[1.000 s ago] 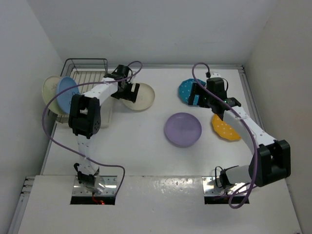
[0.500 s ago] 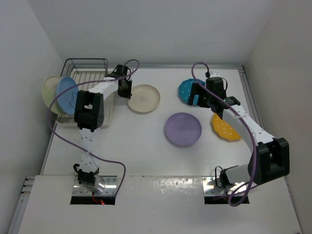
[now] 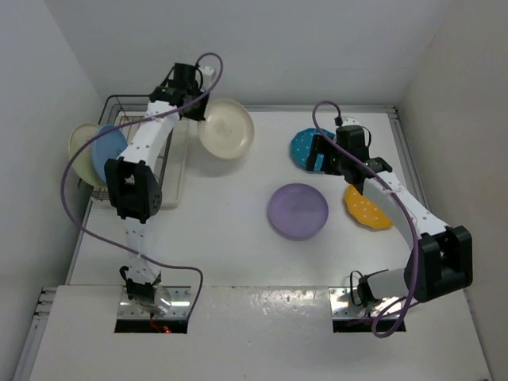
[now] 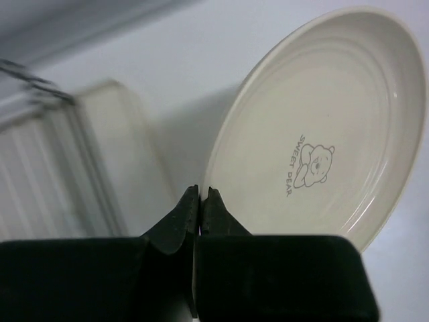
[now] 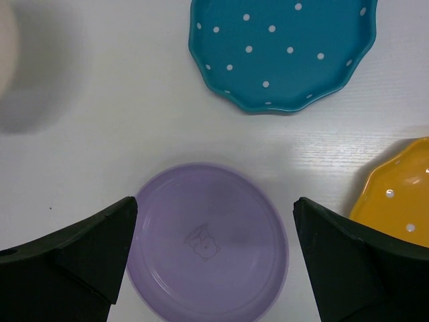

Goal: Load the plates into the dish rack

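Note:
My left gripper (image 3: 198,113) is shut on the rim of the cream plate (image 3: 227,127), which hangs tilted above the table just right of the dish rack (image 3: 131,103). In the left wrist view the closed fingertips (image 4: 202,196) pinch the cream plate (image 4: 315,127) at its edge. A cream-and-green plate (image 3: 78,143) and a light blue plate (image 3: 108,151) stand in the rack. My right gripper (image 5: 214,201) is open, hovering above the lavender plate (image 5: 211,245). The teal dotted plate (image 5: 281,50) and the orange dotted plate (image 5: 395,194) lie flat on the table.
The rack's beige tray (image 4: 100,154) shows blurred to the left of the held plate. The lavender plate (image 3: 298,210) lies mid-table, the teal plate (image 3: 302,145) and the orange plate (image 3: 367,208) to its right. Walls close in on the left, back and right.
The left gripper shut on the cream plate's rim, then lifted it off the table and tilted it, moving back beside the rack. The right arm has stayed still.

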